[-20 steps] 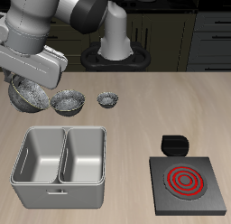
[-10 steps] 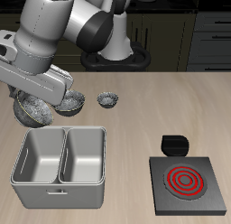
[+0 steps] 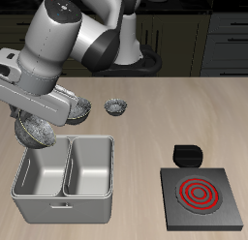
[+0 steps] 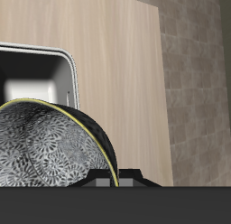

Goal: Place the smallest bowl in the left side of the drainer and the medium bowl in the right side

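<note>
**You have a bowl hanging at the drainer's back rim**

Nearest you, the black stove with a red coil (image 3: pixel 199 195) sits at the bench's (image 3: pixel 155 118) front, beside the light grey 2-compartment metal drainer (image 3: pixel 65 197), both compartments bare. The gripper (image 3: pixel 44 120) is pinched on a shiny grey speckled metal bowl (image 3: pixel 37 134), tilted and clear of the bench, over the back rim of the drainer's compartment farther from the stove. Farther back, a second speckled bowl (image 3: pixel 80 111) rests half hidden by the arm; this is the medium one. The smallest bowl (image 3: pixel 116 107) stands beside it, behind the drainer.
</note>
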